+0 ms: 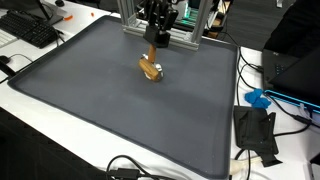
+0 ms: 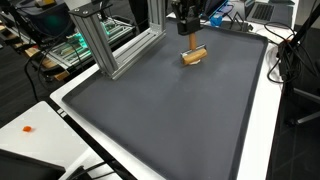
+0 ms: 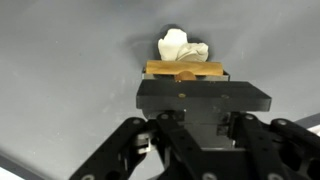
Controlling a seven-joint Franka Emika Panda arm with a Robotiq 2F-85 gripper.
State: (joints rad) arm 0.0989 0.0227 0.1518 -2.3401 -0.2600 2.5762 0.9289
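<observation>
My gripper [image 1: 156,42] hangs over the far part of the dark grey mat [image 1: 110,110], which also shows in the other exterior view [image 2: 170,110]. It looks shut on a tan wooden block [image 3: 185,70], which sticks out just past the fingertips [image 3: 187,84]. The block [image 1: 151,68] reaches down to the mat in both exterior views [image 2: 193,57]. A small white crumpled piece [image 3: 182,45] lies right beyond the block and touches it. The fingertips themselves are mostly hidden by the gripper body.
An aluminium frame [image 2: 100,40] stands at the mat's far edge behind the arm. A keyboard [image 1: 30,30] lies off one corner. A black box [image 1: 256,132], a blue item [image 1: 258,98] and cables lie beside the mat.
</observation>
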